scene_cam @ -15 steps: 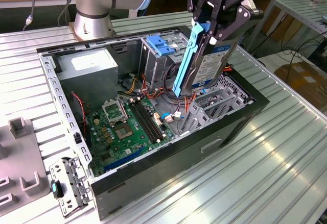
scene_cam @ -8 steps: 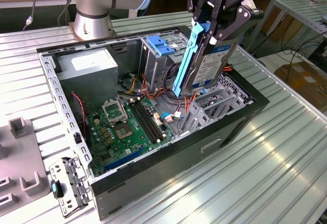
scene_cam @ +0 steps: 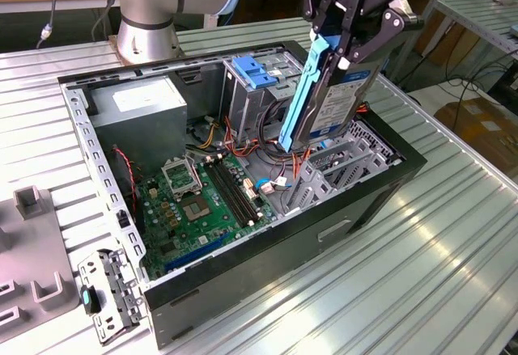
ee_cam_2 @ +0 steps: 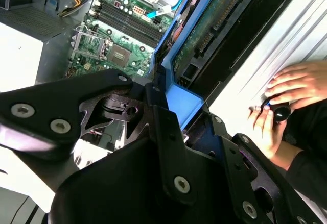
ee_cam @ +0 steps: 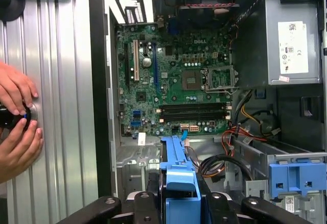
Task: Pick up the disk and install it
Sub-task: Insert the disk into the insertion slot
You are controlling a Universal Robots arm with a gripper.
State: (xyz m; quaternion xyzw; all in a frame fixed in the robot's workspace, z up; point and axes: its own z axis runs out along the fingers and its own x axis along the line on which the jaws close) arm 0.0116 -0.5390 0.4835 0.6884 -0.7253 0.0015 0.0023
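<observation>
Gripper (scene_cam: 344, 48) clamped on the top end of the disk (scene_cam: 336, 108), which hangs tilted. In the exterior view its lower end is at the mouth of the grey drive cage (scene_cam: 328, 169), at six o'clock. Tilted like this, the blue rail (scene_cam: 298, 100) could catch the cage wall and jam. Orange cables (scene_cam: 301, 157) at seven o'clock might get pinched. Further out, a person's hands (ee_cam: 15, 117) rest beside the case (ee_cam: 94, 106).
</observation>
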